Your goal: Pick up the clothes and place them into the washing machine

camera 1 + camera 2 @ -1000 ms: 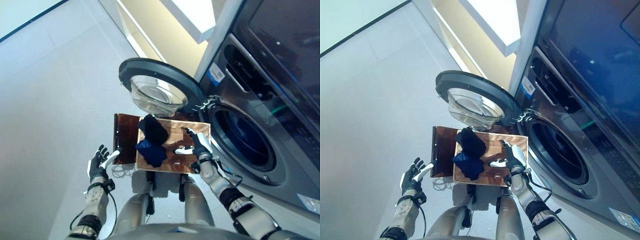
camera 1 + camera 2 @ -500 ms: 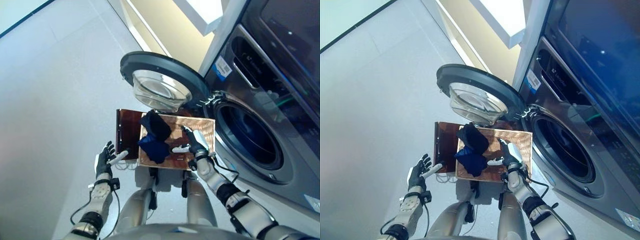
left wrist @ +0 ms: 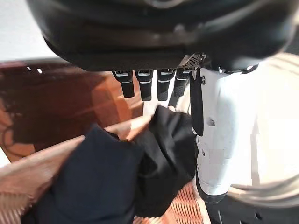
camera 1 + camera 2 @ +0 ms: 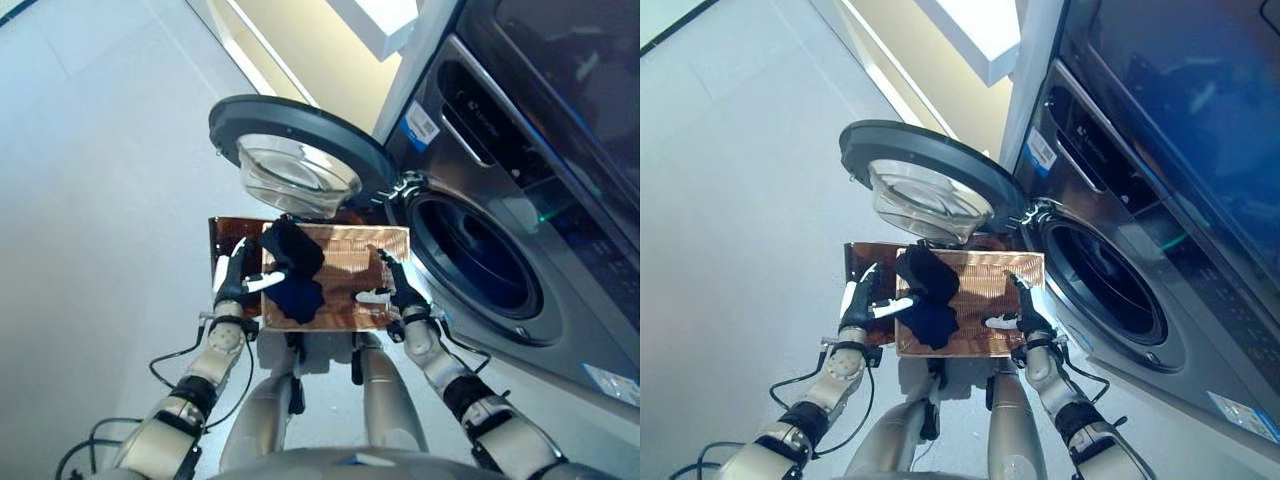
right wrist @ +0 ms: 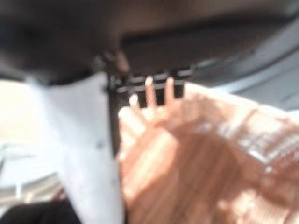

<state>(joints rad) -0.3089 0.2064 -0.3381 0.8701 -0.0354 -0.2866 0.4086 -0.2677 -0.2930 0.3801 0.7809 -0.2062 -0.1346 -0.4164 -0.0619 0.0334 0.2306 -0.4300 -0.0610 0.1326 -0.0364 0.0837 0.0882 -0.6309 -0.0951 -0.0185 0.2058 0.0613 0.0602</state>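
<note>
Reaching over the edge of the brown basket (image 4: 340, 262), the left hand (image 4: 236, 282) has its fingers straight and loose, with its white thumb poking toward the dark clothes (image 4: 292, 270). In the left wrist view the fingers (image 3: 147, 86) hang just above the dark cloth and do not curl round it, so nothing is grabbed yet. The right hand (image 4: 393, 287) sits over the other end of the basket, on the side by the machine. Its fingers look straight and spread too, and it holds nothing. The clothes are all in the basket, near the left hand's end. There is a black bunch (image 4: 924, 271) farther from the robot and a dark blue bunch (image 4: 931, 322) nearer to it, and the two touch each other. Together they make a lumpy pile that is longer one way: its long line runs from the robot out toward the round glass door (image 4: 298, 172). The pile has no clear front or back, as it is all scrunched up. The basket's long side runs across, from one hand to the other. The washing machine (image 4: 475, 265) is just beside the basket on the robot's right, with its door swung wide open and its dark hole showing no clothes that I can see. So I think the job is only at the start: the clothes must be picked up, carried over and put in.
</note>
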